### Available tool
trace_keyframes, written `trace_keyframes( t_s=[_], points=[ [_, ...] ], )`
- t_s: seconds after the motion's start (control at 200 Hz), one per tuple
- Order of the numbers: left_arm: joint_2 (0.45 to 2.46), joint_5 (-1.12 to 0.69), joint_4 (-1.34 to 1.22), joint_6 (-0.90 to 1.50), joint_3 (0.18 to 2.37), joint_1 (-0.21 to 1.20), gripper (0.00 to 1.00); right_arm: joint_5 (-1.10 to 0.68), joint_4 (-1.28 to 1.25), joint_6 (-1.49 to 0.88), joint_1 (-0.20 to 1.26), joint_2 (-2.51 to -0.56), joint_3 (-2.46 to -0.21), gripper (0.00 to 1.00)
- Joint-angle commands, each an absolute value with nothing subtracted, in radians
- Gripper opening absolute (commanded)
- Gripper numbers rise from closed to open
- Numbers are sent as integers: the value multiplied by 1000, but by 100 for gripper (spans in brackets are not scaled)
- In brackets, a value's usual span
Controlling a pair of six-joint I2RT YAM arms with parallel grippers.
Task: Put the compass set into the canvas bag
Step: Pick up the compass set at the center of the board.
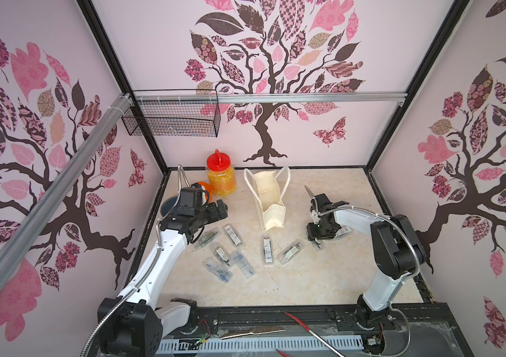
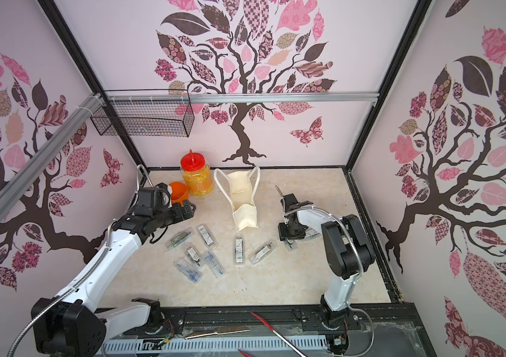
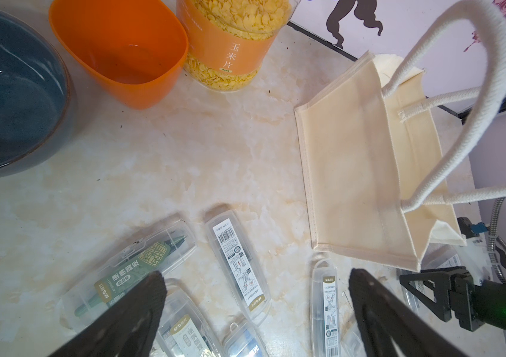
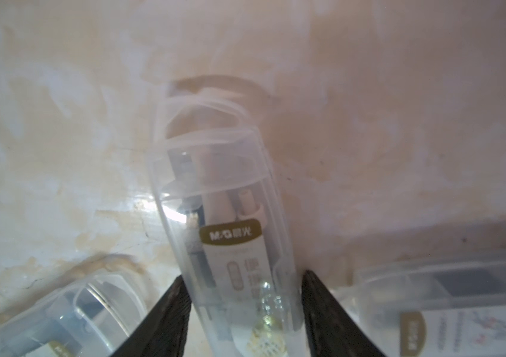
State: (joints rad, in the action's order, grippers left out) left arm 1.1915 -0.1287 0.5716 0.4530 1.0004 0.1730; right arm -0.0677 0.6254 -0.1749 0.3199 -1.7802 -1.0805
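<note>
The right gripper (image 4: 242, 275) straddles both long sides of a clear compass set (image 4: 223, 216) lying on the table (image 1: 307, 278), near the upright canvas bag (image 1: 271, 204). The left gripper (image 3: 256, 278) hangs wide open, empty

Jar (image 1: 220, 176) left of canvas bag (image 1: 271, 213)

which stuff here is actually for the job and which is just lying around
For the job: canvas bag; compass set case flanked by the right gripper; other compass set cases.
Lying about: red-lidded jar; orange cup; dark bowl; wire basket.
</note>
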Motion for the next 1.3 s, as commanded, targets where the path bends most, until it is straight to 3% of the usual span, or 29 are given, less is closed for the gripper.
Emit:
trace_keyframes(
  t_s=[0.0,0.445,0.555,0.925,1.295],
  points=[
    [1171,-119,575,459,983,175,96,-63,626,-197,328,-1825,-1089,59],
    [1169,-108,579,457,980,175,97,11,659,-251,363,-1864,-1141,56],
    [1167,-107,582,455,980,175,97,2,652,-269,364,-1859,-1134,61],
    [1164,-109,583,454,985,175,97,65,683,-266,364,-1796,-1060,67],
    [1163,-107,587,457,987,176,97,5,650,-256,364,-1781,-1018,59]
  ],
)
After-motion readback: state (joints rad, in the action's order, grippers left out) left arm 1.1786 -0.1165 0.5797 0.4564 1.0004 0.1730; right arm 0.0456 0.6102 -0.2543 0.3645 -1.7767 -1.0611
